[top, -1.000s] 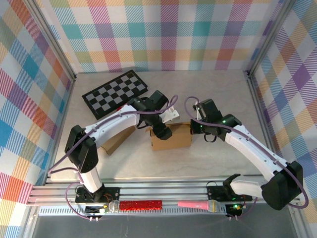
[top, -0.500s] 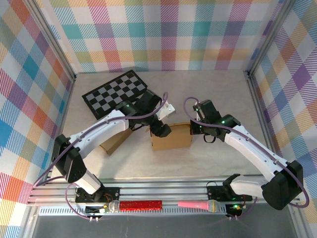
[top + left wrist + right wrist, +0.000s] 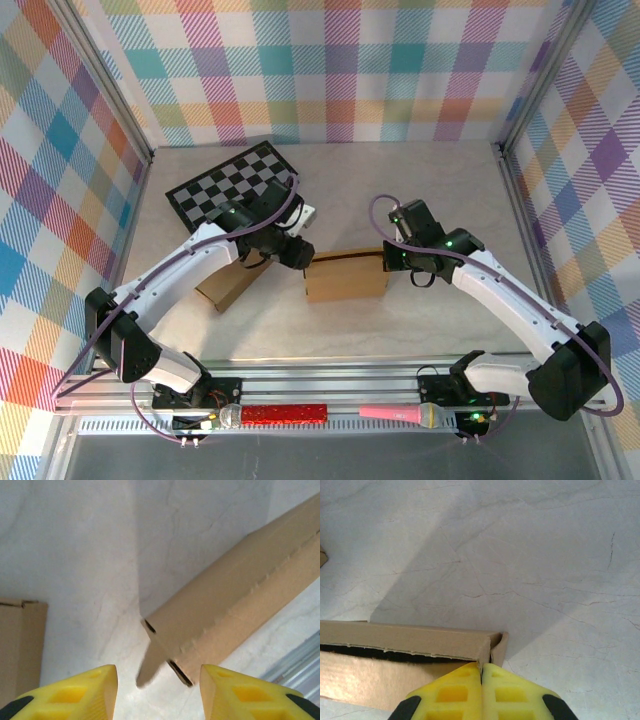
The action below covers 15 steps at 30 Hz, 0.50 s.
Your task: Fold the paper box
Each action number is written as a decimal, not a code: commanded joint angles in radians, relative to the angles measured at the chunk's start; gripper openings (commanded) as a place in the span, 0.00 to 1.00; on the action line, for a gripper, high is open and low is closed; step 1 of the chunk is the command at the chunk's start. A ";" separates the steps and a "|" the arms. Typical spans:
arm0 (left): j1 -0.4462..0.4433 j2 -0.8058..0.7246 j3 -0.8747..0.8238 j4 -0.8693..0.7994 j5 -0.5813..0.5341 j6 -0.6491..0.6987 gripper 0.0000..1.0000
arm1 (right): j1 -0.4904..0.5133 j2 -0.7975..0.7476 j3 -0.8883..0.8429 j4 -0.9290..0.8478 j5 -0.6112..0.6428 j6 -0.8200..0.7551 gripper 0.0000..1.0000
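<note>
Box [image 3: 345, 278] sits in the middle of the table [image 3: 430, 180], between the two arms, and to my eye it is most of the way there: the walls are up and it reads as a proper rectangular carton. A dark slit shows along the top's far edge, so I'd say the lid is not tucked home, and at the left end a flap [image 3: 150, 666] hangs loose. That end looks like the work left. The left gripper [image 3: 297, 252] hovers just beside the box's left end, angled down at it, jaws wide apart and holding nothing. The right gripper [image 3: 388, 260] is at the right end, its fingers [image 3: 455, 696] pressed together on the box's corner edge, pinning it as far as I can tell. A spare cardboard [image 3: 228, 285] lies off to the left, near the chessboard [image 3: 232, 185].
</note>
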 commanded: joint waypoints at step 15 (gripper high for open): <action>0.007 -0.024 0.001 -0.007 0.066 0.035 0.47 | 0.009 -0.007 -0.015 -0.054 -0.018 0.017 0.00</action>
